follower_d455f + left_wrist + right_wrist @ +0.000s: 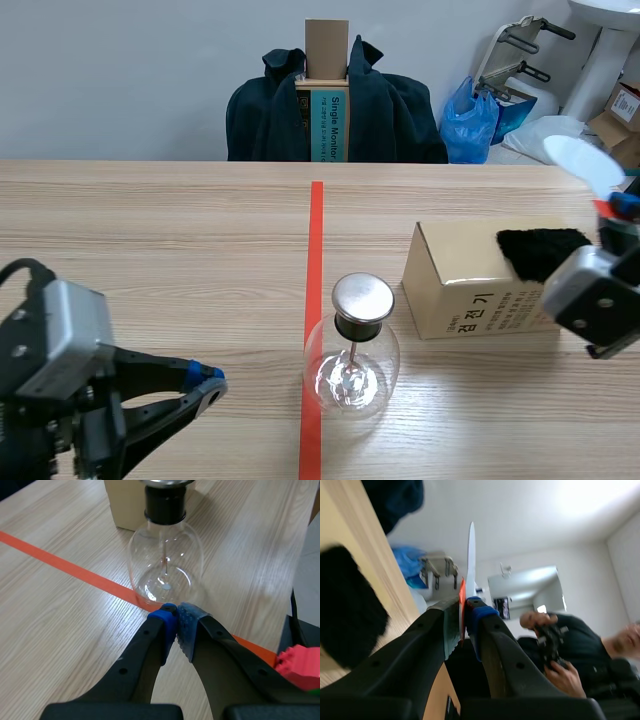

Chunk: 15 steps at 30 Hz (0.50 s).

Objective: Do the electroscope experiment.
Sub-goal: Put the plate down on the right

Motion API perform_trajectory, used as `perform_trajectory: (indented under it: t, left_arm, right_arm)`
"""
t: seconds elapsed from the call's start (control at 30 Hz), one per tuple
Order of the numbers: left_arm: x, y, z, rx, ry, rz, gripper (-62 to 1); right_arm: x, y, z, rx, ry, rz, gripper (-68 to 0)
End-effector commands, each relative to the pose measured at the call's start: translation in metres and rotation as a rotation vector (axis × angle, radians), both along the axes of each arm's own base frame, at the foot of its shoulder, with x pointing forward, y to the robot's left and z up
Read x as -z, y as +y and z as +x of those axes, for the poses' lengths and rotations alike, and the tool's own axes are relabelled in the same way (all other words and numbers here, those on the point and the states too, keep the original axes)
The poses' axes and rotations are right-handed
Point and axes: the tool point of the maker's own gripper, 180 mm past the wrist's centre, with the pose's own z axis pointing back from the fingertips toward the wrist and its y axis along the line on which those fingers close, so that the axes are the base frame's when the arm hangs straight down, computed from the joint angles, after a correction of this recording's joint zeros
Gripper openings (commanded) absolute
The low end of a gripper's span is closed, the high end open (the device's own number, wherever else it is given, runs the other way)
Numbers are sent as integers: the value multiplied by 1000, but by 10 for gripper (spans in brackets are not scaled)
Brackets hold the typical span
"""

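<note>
The electroscope (352,345), a clear glass flask with a black neck and a round metal cap, stands on the orange tape line at mid-table. In the left wrist view the flask (165,562) is just ahead of my left gripper (176,622), which is shut on nothing, its blue pads together close to the glass. My left gripper (205,378) sits low to the flask's left. A black furry cloth (540,250) lies on a cardboard box (465,285). My right gripper (615,210) hovers over the box's right end, shut on a thin white plate (471,550) with a red handle, edge-on beside the cloth (347,605).
A chair draped with a dark jacket (390,115) holds an upright box (327,100) beyond the far table edge. A blue bag (470,120) and other clutter stand at the back right. A person (570,650) appears behind the right gripper. A red block (300,662) sits beside my left fingers.
</note>
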Motion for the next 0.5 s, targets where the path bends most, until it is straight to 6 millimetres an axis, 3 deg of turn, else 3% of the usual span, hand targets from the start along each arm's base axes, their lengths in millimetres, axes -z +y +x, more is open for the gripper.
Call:
perform_trajectory:
  t: [0.0,0.2,0.33,0.4,0.47]
  left_arm:
    - [-12,-1,-7,-5,-8,-24,-592]
    - [-41,6,-18,-22,-57,-12,-592]
    - [-46,9,-17,-27,-70,-1,-564]
    - [-43,10,-17,-29,-63,16,-448]
    - [-41,10,-17,-30,-58,25,-237]
  right_arm:
    - [-1,9,7,-31,-17,-7,-667]
    - [38,38,12,-111,75,-40,-667]
    - [64,43,6,-135,147,-73,-667]
    - [73,42,3,-133,173,-83,-667]
    - [78,39,2,-122,188,-84,-667]
